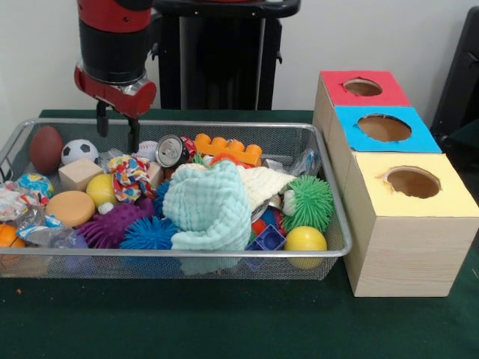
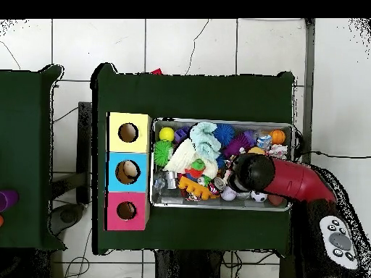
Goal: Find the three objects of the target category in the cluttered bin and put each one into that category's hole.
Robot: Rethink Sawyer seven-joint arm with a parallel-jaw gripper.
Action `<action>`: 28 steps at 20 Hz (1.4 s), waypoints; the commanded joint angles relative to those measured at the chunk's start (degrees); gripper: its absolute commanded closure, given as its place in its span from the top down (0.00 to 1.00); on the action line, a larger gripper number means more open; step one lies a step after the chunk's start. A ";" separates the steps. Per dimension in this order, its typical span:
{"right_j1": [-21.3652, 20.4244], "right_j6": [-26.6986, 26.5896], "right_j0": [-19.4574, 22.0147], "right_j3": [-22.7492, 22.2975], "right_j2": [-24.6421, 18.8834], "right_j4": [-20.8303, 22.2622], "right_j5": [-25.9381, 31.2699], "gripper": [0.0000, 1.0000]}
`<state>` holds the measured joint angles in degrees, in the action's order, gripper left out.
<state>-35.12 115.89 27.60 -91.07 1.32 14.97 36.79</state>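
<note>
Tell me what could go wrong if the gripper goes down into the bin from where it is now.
The open gripper hangs over tightly packed clutter near the soccer ball and crushed can, so it might pinch two things together. The mint cloth covers much of the bin and may hide targets or snag.

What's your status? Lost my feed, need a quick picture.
Gripper open, empty, hovering over the wire bin's far side near the soccer ball. Bin packed; mint cloth covers the middle. Three-hole box alongside.
</note>
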 commanded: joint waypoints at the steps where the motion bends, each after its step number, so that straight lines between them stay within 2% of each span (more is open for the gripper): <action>1: 2.96 14.45 -2.90 -1.97 0.35 -5.27 -0.66 1.00; 9: 3.01 15.57 -6.67 -2.86 2.82 -8.99 -1.36 1.00; 15: 7.10 19.59 -10.66 -1.75 4.82 -12.50 -6.06 1.00; 28: 16.50 22.55 -17.81 -1.58 10.03 -19.27 -18.23 1.00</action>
<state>-25.00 120.16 11.63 -91.04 10.67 0.03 22.88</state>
